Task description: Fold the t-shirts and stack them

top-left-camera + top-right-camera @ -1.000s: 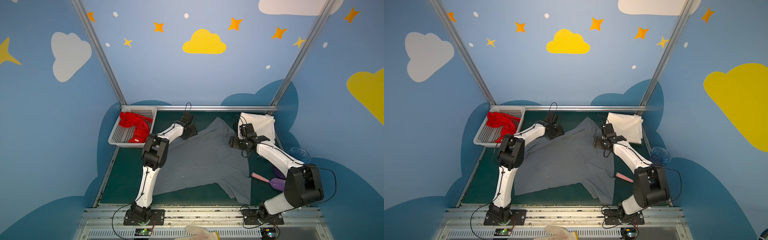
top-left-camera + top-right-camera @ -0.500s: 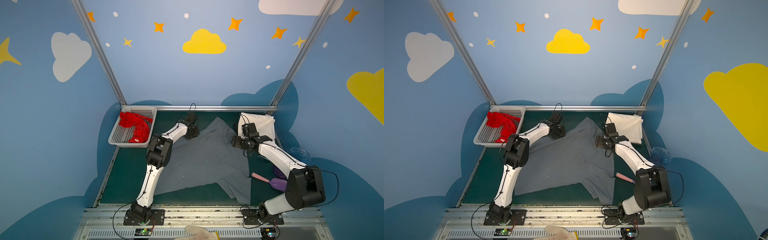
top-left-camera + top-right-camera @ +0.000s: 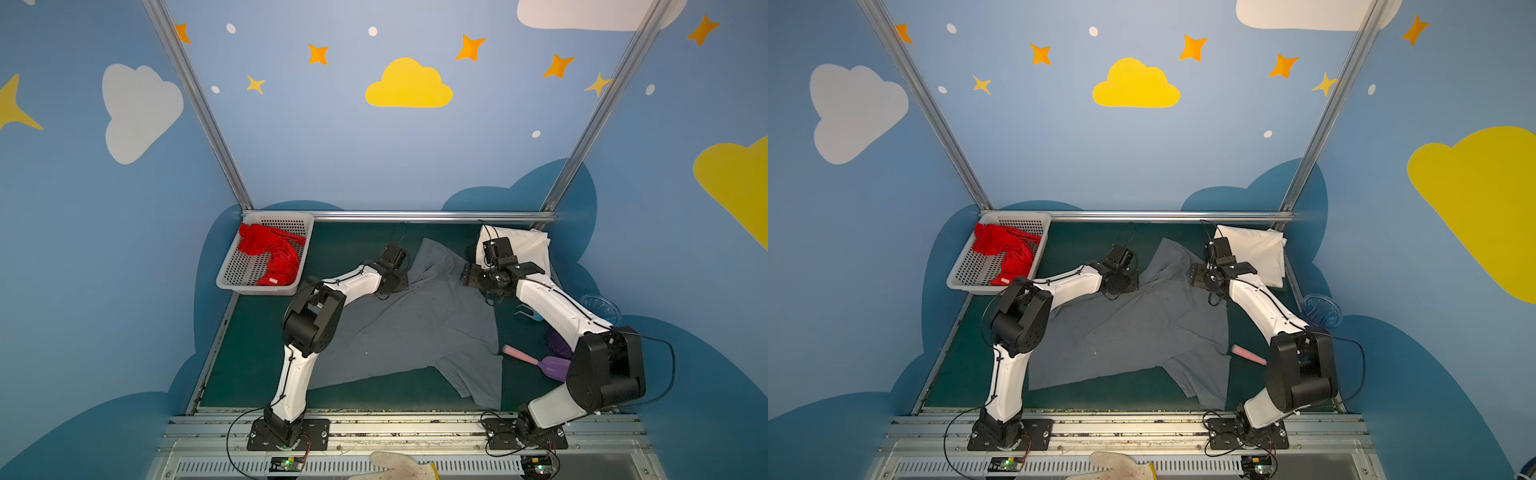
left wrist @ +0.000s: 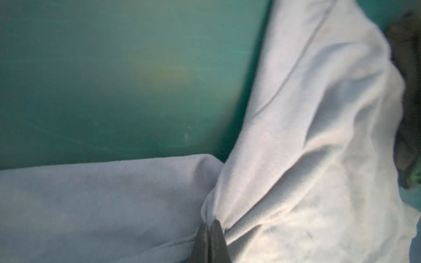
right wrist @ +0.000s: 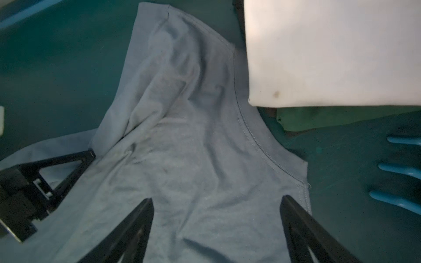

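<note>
The left arm (image 3: 353, 280) is rising from its base at the near edge of the tabletop (image 3: 266, 332), with the elbow bending high and the forearm stretching toward the far middle. The left wrist (image 3: 395, 282) is tipping downward. The left jaws are pressing together on a pinched fold of the shirt (image 4: 296, 159), and cloth is bunching at their tips in the left wrist view. The right arm (image 3: 552, 303) is leaning away from its base, with its forearm stretching toward the far side and inward. The right wrist (image 3: 490, 276) is pointing toward the left arm. The right jaws are standing wide apart and gripping nothing, poised over the shirt; whether they are touching it cannot be told.
</note>
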Robot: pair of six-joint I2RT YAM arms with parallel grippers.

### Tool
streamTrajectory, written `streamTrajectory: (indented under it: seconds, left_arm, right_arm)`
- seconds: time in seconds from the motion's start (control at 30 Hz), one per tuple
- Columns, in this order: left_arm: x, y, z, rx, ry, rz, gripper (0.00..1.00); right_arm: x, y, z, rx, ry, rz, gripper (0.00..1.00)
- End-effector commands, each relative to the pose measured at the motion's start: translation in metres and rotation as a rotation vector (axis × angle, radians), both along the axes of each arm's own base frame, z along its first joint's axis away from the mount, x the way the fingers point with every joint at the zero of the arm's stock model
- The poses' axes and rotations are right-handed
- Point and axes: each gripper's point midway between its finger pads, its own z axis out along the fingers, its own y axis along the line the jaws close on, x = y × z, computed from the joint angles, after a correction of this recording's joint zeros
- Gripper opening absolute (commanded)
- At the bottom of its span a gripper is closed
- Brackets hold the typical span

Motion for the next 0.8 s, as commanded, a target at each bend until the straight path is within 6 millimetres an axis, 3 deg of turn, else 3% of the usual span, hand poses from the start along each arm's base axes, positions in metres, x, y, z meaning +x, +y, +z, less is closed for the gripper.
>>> streamTrajectory:
  seconds: [0.0,0.23,0.5,0.67,0.77]
  left_arm:
    - [0.004,-0.008,0.016,0.02,-0.141,-0.011,0.04]
    - [-0.014,-0.019,0.012,0.048,-0.206,-0.076,0.05]
    - [-0.019,-0.014,0.003,0.059,-0.196,-0.069,0.05]
    - [-0.018,-0.011,0.007,0.069,-0.215,-0.066,0.06]
    - [-0.018,-0.007,0.009,0.075,-0.221,-0.048,0.06]
  right_arm:
    - [-0.003,0.006,-0.008,0.011,0.076,-0.004,0.85]
    - [0.013,0.058,-0.024,0.06,0.163,0.121,0.84]
    - [0.056,0.144,-0.055,0.019,0.237,0.306,0.83]
    - [0.08,0.17,-0.085,-0.037,0.289,0.337,0.82]
    - [0.092,0.171,-0.099,-0.073,0.311,0.311,0.8]
